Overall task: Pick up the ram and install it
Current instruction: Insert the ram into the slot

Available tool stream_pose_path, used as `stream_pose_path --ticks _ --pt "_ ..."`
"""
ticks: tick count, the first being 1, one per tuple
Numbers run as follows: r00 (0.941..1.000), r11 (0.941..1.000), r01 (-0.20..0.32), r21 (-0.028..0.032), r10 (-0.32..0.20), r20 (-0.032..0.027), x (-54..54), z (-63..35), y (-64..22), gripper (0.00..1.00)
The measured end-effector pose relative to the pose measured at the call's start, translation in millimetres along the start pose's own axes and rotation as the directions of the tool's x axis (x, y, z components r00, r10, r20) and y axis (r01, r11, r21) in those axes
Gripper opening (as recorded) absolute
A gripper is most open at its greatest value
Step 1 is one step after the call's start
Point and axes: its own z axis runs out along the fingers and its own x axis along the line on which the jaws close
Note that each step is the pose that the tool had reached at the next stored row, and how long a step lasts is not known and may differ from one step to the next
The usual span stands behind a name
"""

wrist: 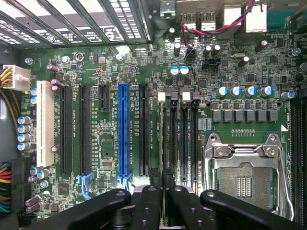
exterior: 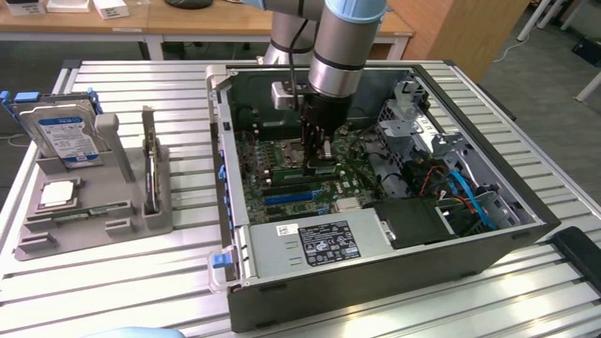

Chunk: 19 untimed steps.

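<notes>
— Where the slatted aluminium desk (exterior: 112, 296) comes nearest in the exterior view, you have the open black computer tower (exterior: 376, 289) lying on its side. The silver power-supply box (exterior: 272, 246) with its dark label is at the near end.

— And behind that?

— Your green motherboard (exterior: 281, 186), with blue and black expansion slots first. Past them are the bare silver processor socket (wrist: 244, 175) and four black memory slots (wrist: 184, 139) beside it.

— Where is the ram?

— The long, thin green circuit-board ram (exterior: 319, 167) stands on edge just over those memory slots, directly under your black fingers (wrist: 144, 203). The fingers are drawn nearly together, pinching its upper edge. Whether it is seated in a slot, I cannot tell you.

— Anything off to the side?

— On the exterior view's left, well apart from the tower, your grey plastic parts holder (exterior: 122, 190) sits on the desk. A blue-labelled silver hard drive (exterior: 66, 134) stands upright at its far end. A square silver processor chip (exterior: 56, 193) lies flat nearer the camera, and a dark card (exterior: 148, 169) stands on edge along the side toward the tower.

— Further back?

— The silver-and-blue arm (exterior: 338, 42) reaches down into the tower, and beyond the desk you have wooden tables (exterior: 188, 21).
</notes>
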Motion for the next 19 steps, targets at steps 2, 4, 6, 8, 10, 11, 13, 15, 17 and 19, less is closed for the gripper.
stream_pose_path --ticks 2,4,6,8,10,11,13,15,17,19 --pt "1.0 1.0 0.0 0.0016 0.0 -0.0006 0.0 0.0 -0.2 0.13" --pt "1.0 1.0 0.0 0.0016 0.0 -0.0004 0.0 0.1 -0.2 0.13" --pt "1.0 1.0 0.0 0.0015 0.0 -0.0005 0.0 0.0 -0.2 0.13" --pt "1.0 1.0 0.001 0.0036 -0.001 0.0005 -0.2 0.4 -0.7 0.13" --pt "1.0 1.0 0.001 0.0019 -0.001 0.0002 -0.1 0.3 -0.4 0.19" --pt "1.0 1.0 0.0 0.0017 0.0 -0.0003 0.0 0.1 -0.3 0.19" --pt "1.0 1.0 0.0 0.0015 0.0 -0.0005 0.0 0.1 -0.2 0.31" --pt "1.0 1.0 0.0 0.0016 0.0 -0.0005 0.0 0.1 -0.2 0.37" --pt "1.0 1.0 0.0 0.0016 0.0 -0.0005 0.1 0.0 -0.2 0.44" --pt "1.0 1.0 0.0 0.0016 0.0 -0.0005 0.0 0.1 -0.2 0.44"
